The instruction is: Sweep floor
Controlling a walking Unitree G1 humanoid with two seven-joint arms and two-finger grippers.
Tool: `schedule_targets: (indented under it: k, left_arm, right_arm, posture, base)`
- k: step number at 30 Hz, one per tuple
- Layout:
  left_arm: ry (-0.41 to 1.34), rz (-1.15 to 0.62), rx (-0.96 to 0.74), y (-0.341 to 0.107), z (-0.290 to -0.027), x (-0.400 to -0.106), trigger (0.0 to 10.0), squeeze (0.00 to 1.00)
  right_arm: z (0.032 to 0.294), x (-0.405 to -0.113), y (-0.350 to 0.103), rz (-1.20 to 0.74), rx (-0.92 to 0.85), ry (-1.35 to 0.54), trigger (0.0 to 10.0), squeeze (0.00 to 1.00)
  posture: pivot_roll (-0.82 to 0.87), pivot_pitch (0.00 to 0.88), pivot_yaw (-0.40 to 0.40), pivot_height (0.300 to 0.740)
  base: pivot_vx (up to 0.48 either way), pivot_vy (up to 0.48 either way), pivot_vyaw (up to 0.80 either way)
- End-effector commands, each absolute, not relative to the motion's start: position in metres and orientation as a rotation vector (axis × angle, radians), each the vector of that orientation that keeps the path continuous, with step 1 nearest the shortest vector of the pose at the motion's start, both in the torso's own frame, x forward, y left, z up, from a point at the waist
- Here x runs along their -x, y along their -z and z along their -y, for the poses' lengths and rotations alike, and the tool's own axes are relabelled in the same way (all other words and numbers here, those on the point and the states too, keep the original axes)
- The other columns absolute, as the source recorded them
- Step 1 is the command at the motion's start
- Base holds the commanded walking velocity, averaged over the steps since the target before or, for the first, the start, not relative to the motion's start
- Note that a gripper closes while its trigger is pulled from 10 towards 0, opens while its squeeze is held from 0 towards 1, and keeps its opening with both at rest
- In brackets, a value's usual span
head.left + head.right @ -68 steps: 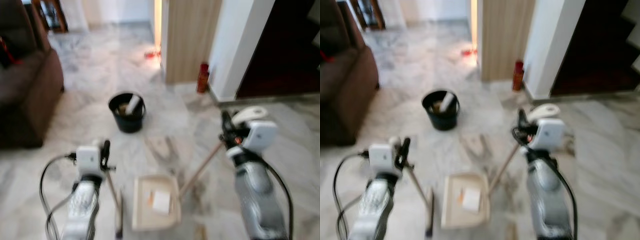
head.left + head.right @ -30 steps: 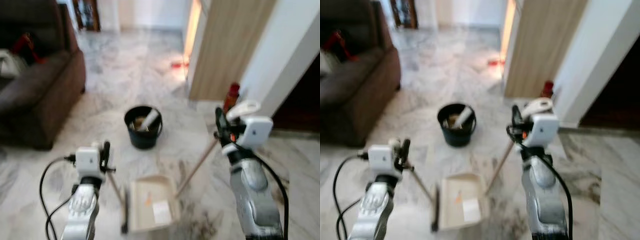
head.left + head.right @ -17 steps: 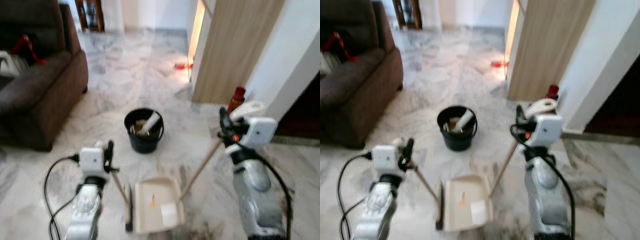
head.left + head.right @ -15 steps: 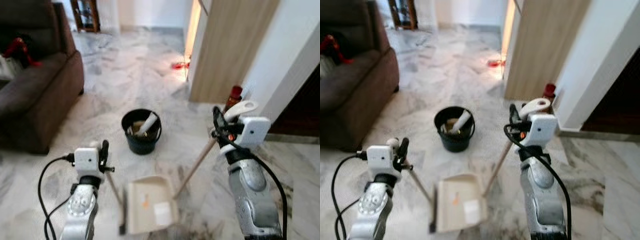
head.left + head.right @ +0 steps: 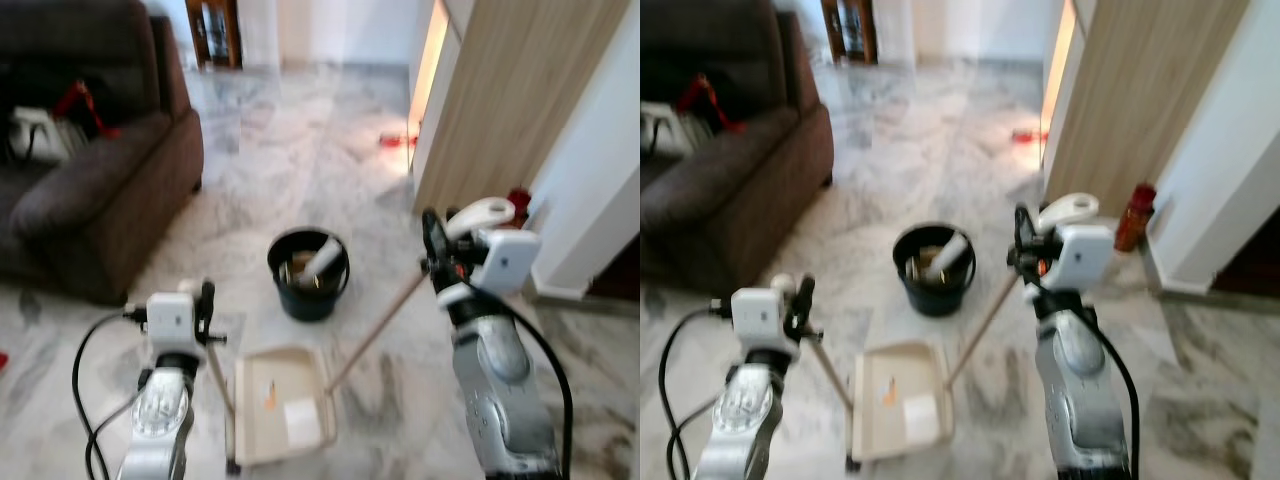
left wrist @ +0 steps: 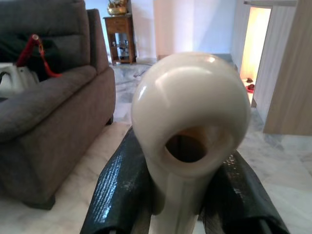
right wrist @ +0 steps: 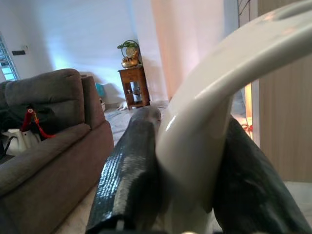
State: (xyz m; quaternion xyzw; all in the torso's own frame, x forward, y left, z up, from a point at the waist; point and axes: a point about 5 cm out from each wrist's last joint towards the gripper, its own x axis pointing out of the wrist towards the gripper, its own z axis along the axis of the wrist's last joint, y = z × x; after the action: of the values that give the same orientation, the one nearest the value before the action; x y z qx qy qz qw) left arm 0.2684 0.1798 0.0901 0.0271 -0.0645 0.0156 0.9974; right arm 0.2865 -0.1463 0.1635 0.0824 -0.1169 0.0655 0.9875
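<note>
A cream dustpan lies on the marble floor between my arms, with a white scrap and an orange bit in it. Its long wooden handle slopes up to my right gripper, which is shut on the cream grip at the top. My left gripper is shut on the cream top of a short broom, whose stick runs down to a dark brush head beside the pan's left edge. A black bin holding rubbish stands just beyond the pan.
A dark brown sofa fills the left side, with a white and red thing on its seat. A wooden panel wall and a white wall stand on the right, a red bottle at their foot. Open marble floor runs ahead.
The whole picture has shifted as the camera moved: the sofa, bin and wall sit further right. Both grippers keep their holds, and the pan stays between the arms.
</note>
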Motion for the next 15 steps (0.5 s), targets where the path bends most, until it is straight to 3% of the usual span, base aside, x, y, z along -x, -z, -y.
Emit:
schedule_targets:
  k: [1, 15]
  left_arm:
    - [-0.001, 0.179, -0.044, -0.0992, -0.1715, -0.2711, 10.0, 0.0]
    - [-0.003, 0.178, -0.041, -0.099, -0.1703, -0.2711, 10.0, 0.0]
  right_arm:
    - [0.1515, -0.2854, -0.1757, 0.294, -0.148, -0.118, 10.0, 0.0]
    - [0.1524, -0.2856, -0.176, 0.292, -0.167, -0.12, 10.0, 0.0]
  posture:
    - [0.01, 0.0, 0.001, 0.74]
    - [0.01, 0.0, -0.004, 0.74]
  base:
    - [0.304, 0.0, 0.0]
    - [0.303, 0.0, 0.0]
